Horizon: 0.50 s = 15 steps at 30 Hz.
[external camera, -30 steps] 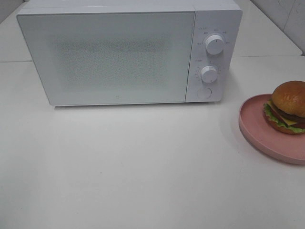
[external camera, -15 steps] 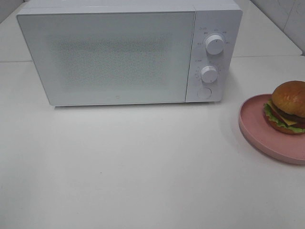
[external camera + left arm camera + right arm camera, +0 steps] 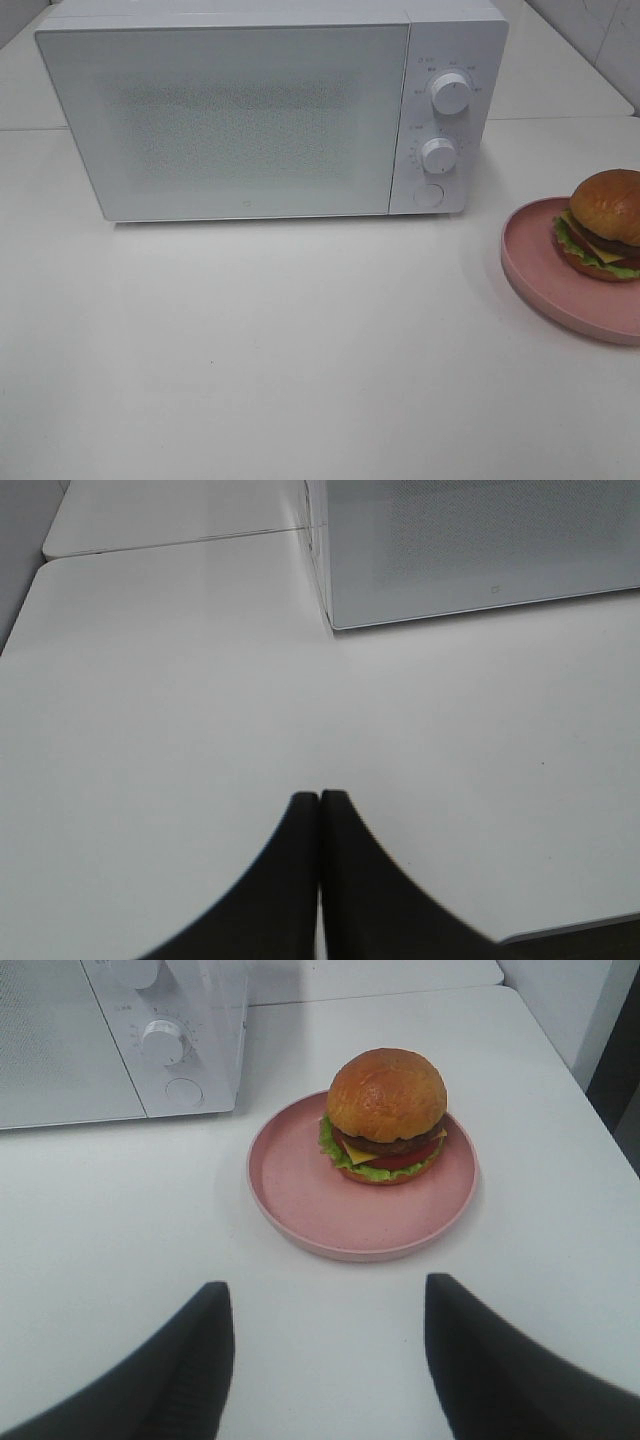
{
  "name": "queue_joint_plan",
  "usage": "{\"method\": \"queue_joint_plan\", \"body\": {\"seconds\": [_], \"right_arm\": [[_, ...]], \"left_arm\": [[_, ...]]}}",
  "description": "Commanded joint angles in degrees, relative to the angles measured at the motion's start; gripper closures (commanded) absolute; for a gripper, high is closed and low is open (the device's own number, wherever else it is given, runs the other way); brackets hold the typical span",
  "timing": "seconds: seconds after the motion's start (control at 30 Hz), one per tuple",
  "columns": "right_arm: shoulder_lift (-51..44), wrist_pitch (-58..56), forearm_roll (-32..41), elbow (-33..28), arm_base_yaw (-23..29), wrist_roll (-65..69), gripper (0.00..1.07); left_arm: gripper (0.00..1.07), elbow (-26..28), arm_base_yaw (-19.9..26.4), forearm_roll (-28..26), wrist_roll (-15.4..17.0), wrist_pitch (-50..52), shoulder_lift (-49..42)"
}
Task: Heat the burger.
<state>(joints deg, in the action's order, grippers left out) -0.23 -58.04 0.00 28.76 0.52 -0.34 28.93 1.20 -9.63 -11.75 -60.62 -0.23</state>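
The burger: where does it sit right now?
In the exterior high view the burger sits at the right edge on the far part of the pink plate, right of the closed microwave and in front of its knobs.

Microwave (image 3: 250, 115) sits far on the surface (image 3: 300, 360), spanning left to past centre, door shut. Control panel on its right end: upper knob (image 3: 451, 92) above lower knob (image 3: 438, 155), round button (image 3: 428, 194) below both. Plate (image 3: 560, 275) on the surface at the right edge, nearer than the microwave and apart from it. Burger (image 3: 603, 224) on the plate, toward its far right part, partly cut by the frame edge. Left pincer (image 3: 320, 810) over the surface near and left of the microwave's left corner. Right pincer (image 3: 328, 1305) near side of the plate, burger beyond it.
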Motion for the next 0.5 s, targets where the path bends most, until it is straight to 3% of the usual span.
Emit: {"method": "queue_joint_plan", "body": {"seconds": [0.03, 0.5], "right_arm": [[-1.49, 0.69, 0.00, -0.11, -0.29, 0.34, 0.52], [-1.49, 0.69, 0.00, -0.11, -0.29, 0.34, 0.52]], "left_arm": [[1.06, -0.11, -0.06, 0.00, 0.17, 0.57, -1.55], [1.06, -0.11, -0.11, 0.11, 0.17, 0.57, -1.55]]}}
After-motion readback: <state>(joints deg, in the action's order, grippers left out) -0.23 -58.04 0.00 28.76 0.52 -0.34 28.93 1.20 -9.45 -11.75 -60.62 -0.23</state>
